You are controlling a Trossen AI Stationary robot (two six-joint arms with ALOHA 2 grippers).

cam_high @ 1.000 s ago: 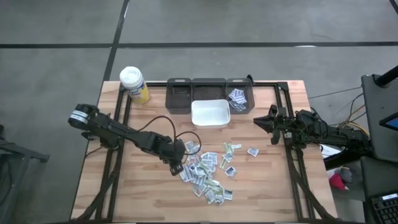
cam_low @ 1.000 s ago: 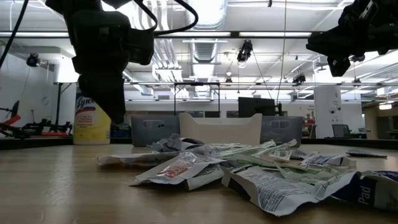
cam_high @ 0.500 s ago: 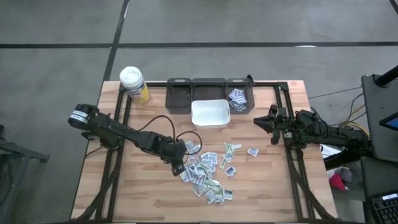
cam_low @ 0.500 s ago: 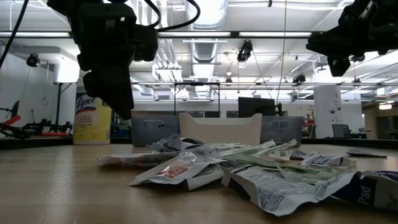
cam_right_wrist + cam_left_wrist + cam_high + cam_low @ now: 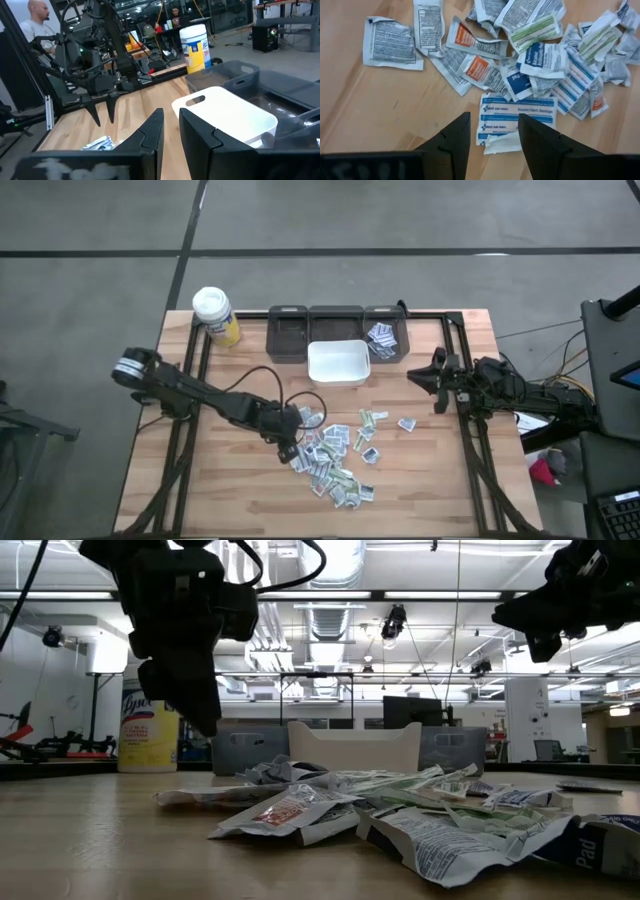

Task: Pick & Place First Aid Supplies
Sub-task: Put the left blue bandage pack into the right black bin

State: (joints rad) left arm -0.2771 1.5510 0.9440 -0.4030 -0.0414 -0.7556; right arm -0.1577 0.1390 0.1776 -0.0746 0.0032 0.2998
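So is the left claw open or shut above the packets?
Open. The left claw shows a clear gap between its fingers, hanging above the packets, gripping none.

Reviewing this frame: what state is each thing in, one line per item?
left gripper: open, empty, above the pile's edge
right gripper: empty, waiting at the table's right
packets: loose heap on the table
white bin: empty
right grey bin: holds some packets
yellow bottle: upright, lidded
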